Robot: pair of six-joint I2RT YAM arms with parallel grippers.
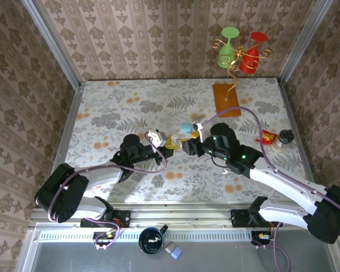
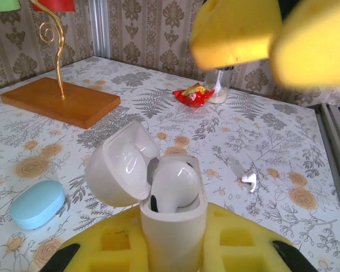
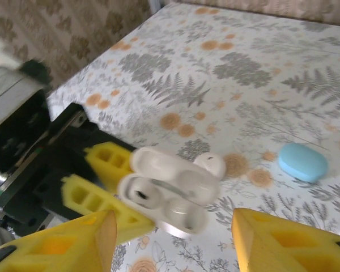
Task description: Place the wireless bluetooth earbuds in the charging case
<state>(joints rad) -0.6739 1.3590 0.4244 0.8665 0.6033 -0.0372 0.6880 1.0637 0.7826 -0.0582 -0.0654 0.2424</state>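
Left claw [image 2: 173, 243] sits right under its own camera. Its yellow pads are cut off by the bottom edge and squeezed onto the white case [image 2: 171, 229] from both sides.

Going big to small from there:

- **Table:** the floral table [image 1: 113, 107] runs under everything.
- **Right claw:** the right claw [image 3: 174, 222] hangs over the middle of the table with fingers spread wide, gripping nothing. From the left wrist they're just two blurry yellow blobs clipped by the top edge.
- **Wooden base:** the wooden base [image 1: 226, 99] stands toward the back, well apart from the claws.
- **Case:** it's upright with the lid flipped back to the left, and the lower half is hidden between the pads.
- **Blue case:** a blue case [image 2: 37, 203] lies shut on the table near it, off to the left.
- **Earbud:** one earbud [image 2: 173, 184] sits in the case with its rounded top poking out and the stem hidden inside.
- **Loose earbud:** a loose earbud [image 2: 249, 180] lies on the table to the right of the case. It's tiny and smeared, so can't tell which way it faces.
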